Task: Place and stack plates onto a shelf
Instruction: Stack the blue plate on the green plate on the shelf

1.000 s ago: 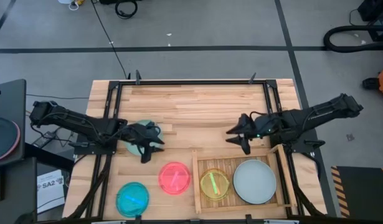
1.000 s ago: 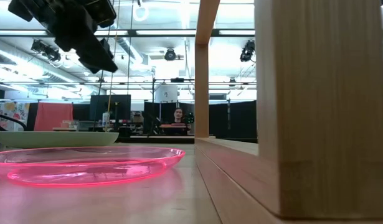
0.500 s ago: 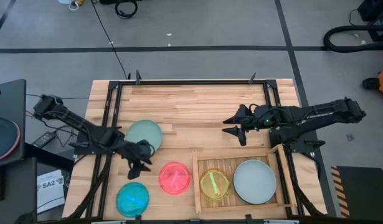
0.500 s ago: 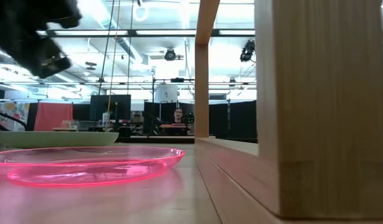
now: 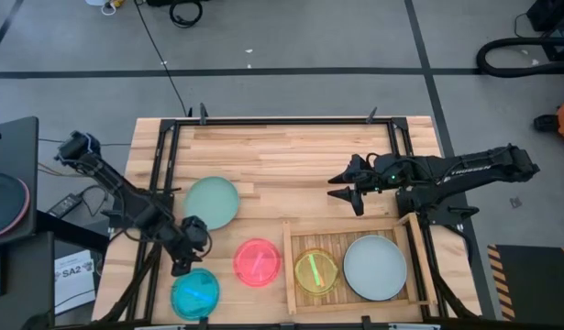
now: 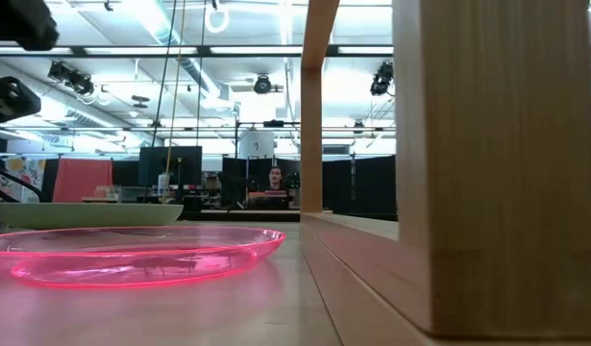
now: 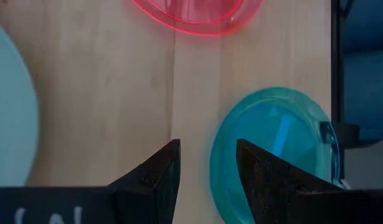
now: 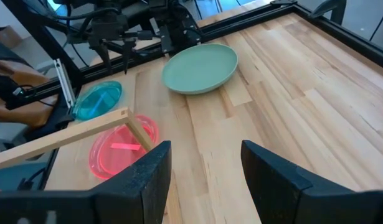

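The left gripper (image 5: 182, 261) is held with fingers parted and empty, just above the small round translucent cyan plate (image 5: 194, 292) at the table's near left. Beside that plate lies one translucent pink plate (image 5: 257, 262); farther back, one opaque pale mint plate (image 5: 212, 201) with a smooth matte surface. The right gripper (image 5: 345, 195), fingers also parted and empty, is poised above bare planks behind the light wooden slatted shelf (image 5: 350, 233). Two plates are seen on the shelf: one translucent yellow-green (image 5: 315, 271), one larger whitish (image 5: 374, 267), side by side. Five plates are counted in all.
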Robot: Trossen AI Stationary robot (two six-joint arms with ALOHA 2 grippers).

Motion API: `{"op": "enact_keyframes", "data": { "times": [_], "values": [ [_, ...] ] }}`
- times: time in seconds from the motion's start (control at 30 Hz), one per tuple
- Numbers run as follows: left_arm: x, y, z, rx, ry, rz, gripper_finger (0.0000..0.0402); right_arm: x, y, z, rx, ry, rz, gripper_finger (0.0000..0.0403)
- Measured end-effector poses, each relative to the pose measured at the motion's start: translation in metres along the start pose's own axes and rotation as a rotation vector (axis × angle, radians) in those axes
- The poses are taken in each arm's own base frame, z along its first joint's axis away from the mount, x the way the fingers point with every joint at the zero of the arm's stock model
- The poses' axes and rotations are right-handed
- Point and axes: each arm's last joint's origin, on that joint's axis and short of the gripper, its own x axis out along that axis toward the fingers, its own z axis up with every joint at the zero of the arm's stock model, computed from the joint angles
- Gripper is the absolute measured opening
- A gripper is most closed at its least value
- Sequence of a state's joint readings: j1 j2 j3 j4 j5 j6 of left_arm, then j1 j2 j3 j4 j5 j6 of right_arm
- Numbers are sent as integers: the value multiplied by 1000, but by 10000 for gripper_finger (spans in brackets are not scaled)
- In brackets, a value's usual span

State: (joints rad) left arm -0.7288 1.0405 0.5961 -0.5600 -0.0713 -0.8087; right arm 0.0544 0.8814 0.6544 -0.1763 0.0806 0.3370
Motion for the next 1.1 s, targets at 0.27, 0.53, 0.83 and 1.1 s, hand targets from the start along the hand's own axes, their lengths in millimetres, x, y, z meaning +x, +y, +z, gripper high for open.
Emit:
{"op": "enact_keyframes", "data": {
  "times": [0.27, 0.53, 0.83, 1.1],
  "values": [
    [-1, -8, -10, 0, 22, -11, 162, 0, 0, 0, 0, 1, 0, 199],
    [-1, -13, -16, 30, 9, 5, 162, 0, 0, 0, 0, 1, 0, 199],
    [22, -20, -18, 50, 37, 38, 162, 0, 0, 0, 0, 2, 0, 199],
    [48, -24, -20, 58, 70, 76, 162, 0, 0, 0, 0, 4, -1, 199]
  ]
}}
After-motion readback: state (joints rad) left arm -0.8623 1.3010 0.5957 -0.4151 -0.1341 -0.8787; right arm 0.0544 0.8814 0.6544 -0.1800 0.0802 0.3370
